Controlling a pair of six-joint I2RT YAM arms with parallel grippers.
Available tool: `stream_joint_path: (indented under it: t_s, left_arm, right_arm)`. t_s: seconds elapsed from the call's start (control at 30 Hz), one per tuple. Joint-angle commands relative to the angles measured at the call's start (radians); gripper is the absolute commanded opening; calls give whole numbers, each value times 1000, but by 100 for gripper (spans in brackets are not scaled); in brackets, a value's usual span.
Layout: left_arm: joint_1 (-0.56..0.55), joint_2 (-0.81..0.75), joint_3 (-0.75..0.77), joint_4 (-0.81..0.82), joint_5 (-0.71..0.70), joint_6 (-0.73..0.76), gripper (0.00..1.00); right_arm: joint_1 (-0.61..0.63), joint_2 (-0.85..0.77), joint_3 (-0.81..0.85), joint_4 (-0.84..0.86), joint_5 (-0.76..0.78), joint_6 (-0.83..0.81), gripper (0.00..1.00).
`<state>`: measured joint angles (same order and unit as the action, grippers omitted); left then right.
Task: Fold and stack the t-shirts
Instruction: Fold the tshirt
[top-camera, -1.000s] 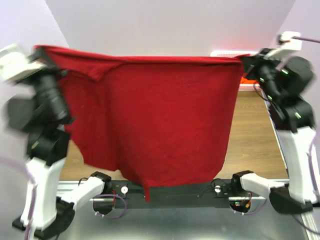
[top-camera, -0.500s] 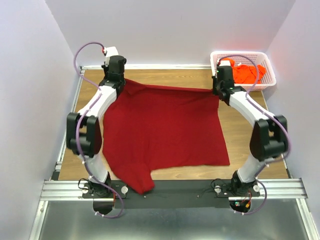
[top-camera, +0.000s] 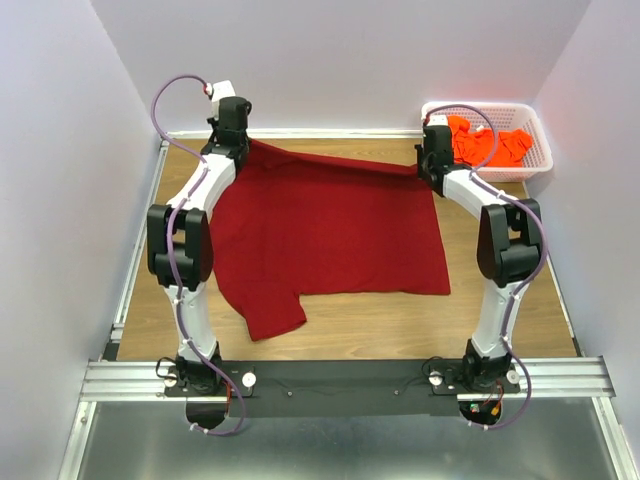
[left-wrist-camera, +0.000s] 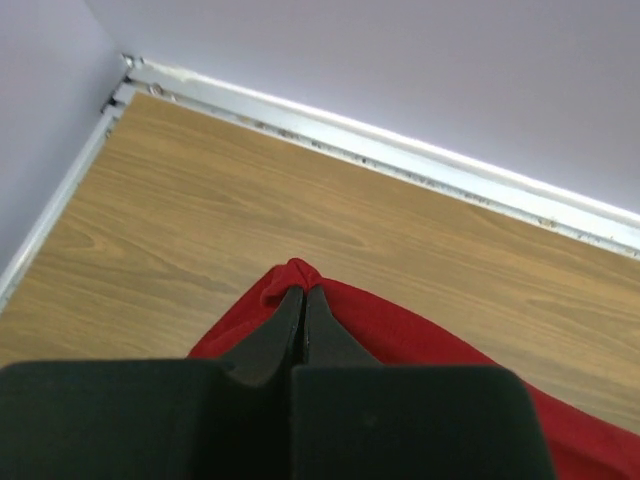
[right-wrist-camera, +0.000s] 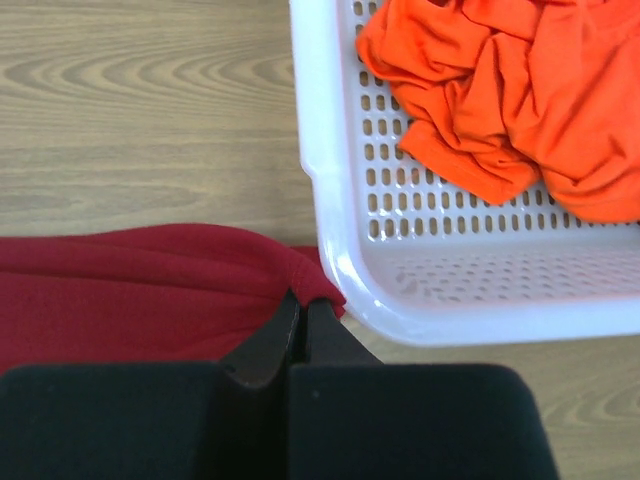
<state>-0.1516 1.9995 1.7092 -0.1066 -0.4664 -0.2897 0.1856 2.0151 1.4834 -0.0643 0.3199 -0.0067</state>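
Looks like the left fingers (left-wrist-camera: 278, 332) and right fingers (right-wrist-camera: 272, 338) are both clamping far corners of the maroon t-shirt (top-camera: 330, 235), which is lying spread mid-tabletop (top-camera: 400, 322), so they're wanting to be lowering evenly, tugging the far edge taut and dodging the basket (top-camera: 541, 137).

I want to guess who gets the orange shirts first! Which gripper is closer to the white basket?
Right. The right gripper pinches a corner of the maroon shirt right beside the white basket. The left gripper pinches the other corner, far across the table.
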Motion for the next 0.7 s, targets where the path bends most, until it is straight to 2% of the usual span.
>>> stream_joint_path:
  t_s: [0.0, 0.3, 0.47, 0.67]
  left_arm:
    - [18, 31, 15, -57, 67, -68, 0]
    - [61, 2, 35, -277, 117, -236, 0]
    - [81, -102, -95, -295, 161, -334, 0]
    - [116, -171, -230, -271, 176, -379, 0]
  right_arm:
    - [-37, 48, 58, 55, 25, -38, 1]
    - [-40, 24, 49, 55, -38, -52, 1]
    - [-40, -9, 11, 57, -44, -42, 1]
    - [-40, -38, -31, 55, -36, -26, 1]
